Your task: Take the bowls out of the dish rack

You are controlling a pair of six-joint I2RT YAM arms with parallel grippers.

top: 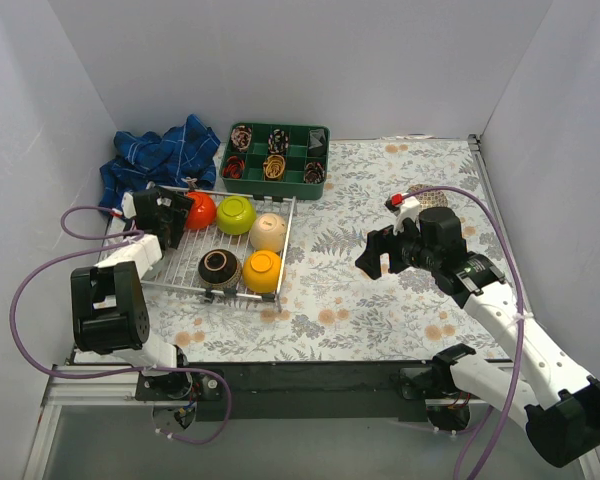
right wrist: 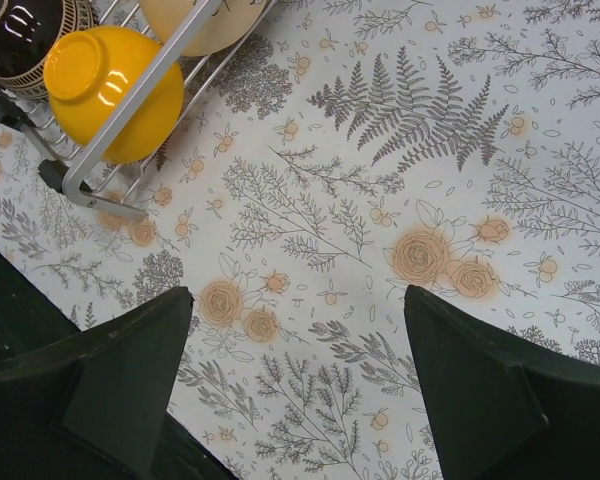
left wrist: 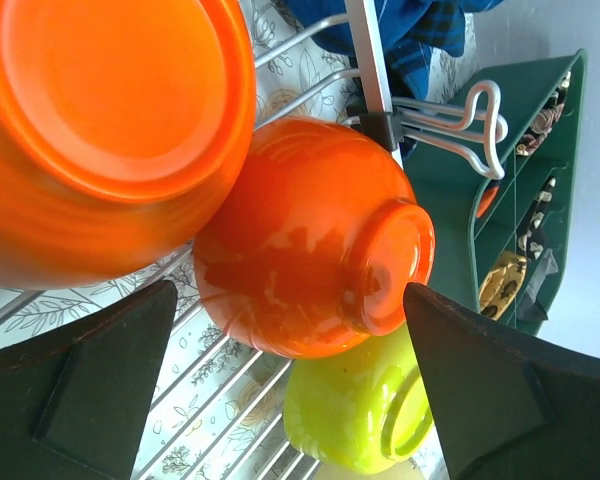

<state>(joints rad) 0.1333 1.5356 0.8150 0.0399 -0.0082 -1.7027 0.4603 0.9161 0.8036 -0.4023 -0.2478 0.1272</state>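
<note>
The rack is being seen at left centre of the top view, with a red bowl, lime bowl, beige bowl, brown bowl and yellow bowl in it. An orange bowl is being shown at the upper left of the left wrist view. The left gripper is being held wide at the rack's upper left, the red bowl lying between its fingers. The right gripper is being held wide over the floral cloth, right of centre, gripping nothing.
</note>
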